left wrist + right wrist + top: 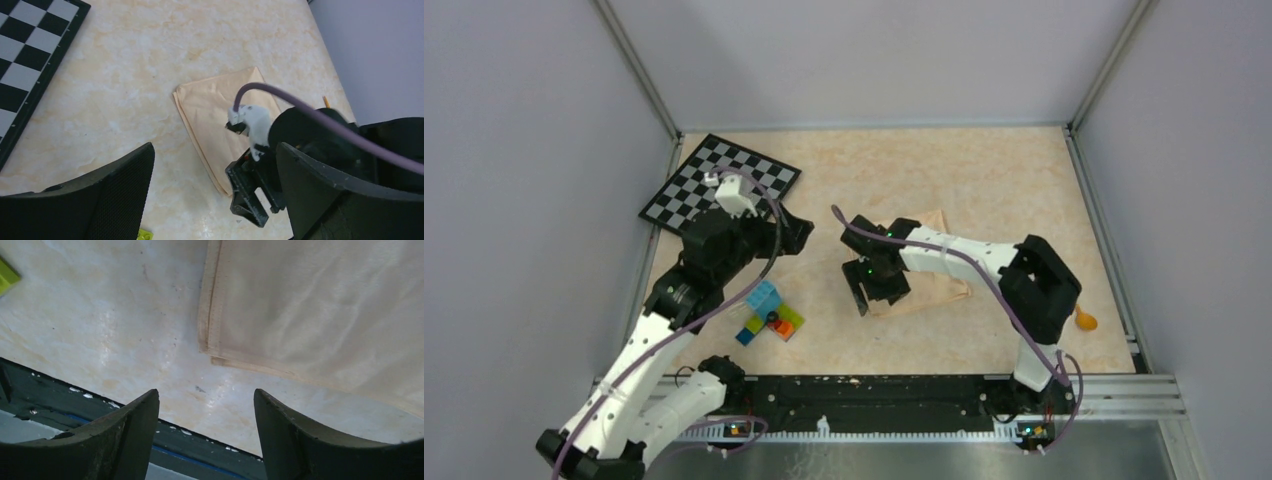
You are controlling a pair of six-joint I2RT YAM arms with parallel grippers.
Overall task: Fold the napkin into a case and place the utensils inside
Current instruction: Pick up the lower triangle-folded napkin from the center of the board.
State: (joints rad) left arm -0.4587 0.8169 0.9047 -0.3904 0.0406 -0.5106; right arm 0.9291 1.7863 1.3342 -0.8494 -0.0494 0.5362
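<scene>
Right gripper (205, 405) hangs low over the table with its fingers spread wide and nothing between them, at the near left corner of the napkin (944, 285), which lies folded into a flat rectangle mid-table, its stitched corner just beyond the fingertips in the wrist view. Left gripper (799, 232), just as wide and empty, sits off the near corner of the board (719, 180), to the left of the napkin and apart from it. One orange utensil (1085, 320) lies at the table's right edge beside the right arm, well apart from the napkin.
</scene>
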